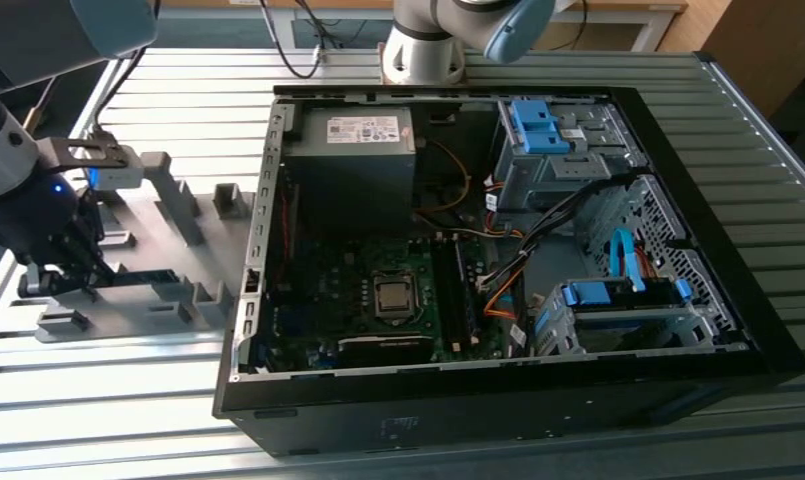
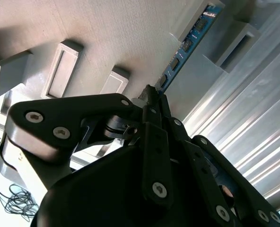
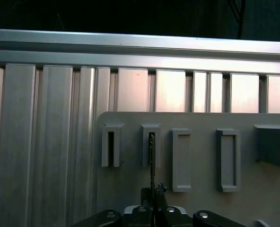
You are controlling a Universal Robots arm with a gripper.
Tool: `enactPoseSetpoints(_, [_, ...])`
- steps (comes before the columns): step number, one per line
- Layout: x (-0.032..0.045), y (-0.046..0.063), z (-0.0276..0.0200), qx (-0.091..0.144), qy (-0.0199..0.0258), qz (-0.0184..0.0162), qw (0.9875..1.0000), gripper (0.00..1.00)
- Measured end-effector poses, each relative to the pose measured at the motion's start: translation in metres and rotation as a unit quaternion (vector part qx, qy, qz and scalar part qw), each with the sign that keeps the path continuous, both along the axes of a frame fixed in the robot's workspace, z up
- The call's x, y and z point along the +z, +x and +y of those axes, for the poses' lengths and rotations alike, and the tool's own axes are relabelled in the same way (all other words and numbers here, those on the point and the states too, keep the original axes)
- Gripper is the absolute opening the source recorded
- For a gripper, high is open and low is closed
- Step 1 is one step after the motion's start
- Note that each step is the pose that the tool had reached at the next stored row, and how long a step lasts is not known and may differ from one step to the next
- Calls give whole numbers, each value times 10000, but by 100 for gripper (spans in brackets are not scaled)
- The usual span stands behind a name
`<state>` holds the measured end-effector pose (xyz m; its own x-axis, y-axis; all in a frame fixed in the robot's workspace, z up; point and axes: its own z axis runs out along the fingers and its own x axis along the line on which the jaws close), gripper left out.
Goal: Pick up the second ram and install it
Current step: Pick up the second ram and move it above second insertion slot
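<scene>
The second ram (image 2: pixel 188 41) is a thin blue board with black chips, standing on edge in a grey holder block (image 2: pixel 234 40). In the first wrist view the ram (image 3: pixel 152 153) appears edge-on, its far end in a slotted holder block (image 3: pixel 151 130). My gripper (image 2: pixel 152 96) is shut on the stick's near end, one dark finger on each flat side. In the exterior view my gripper (image 1: pixel 58 272) hangs low over the grey holder plate (image 1: pixel 149 300) at that view's left, beside the open computer case (image 1: pixel 509 390).
The motherboard (image 1: pixel 375 300) lies inside the case with the processor socket (image 1: pixel 394 296) in its middle and long black memory slots (image 1: pixel 458 290) beside it. Cables, blue drive cages (image 1: pixel 622 300) and a power supply (image 1: pixel 355 140) crowd the case. Ribbed aluminium table (image 3: pixel 45 142) surrounds the plate.
</scene>
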<state>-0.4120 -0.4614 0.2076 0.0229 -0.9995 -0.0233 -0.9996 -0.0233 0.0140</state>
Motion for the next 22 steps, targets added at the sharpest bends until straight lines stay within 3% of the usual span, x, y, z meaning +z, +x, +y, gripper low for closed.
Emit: enactPoseSetpoints(22, [74, 0, 0, 0, 0, 0, 10000, 14])
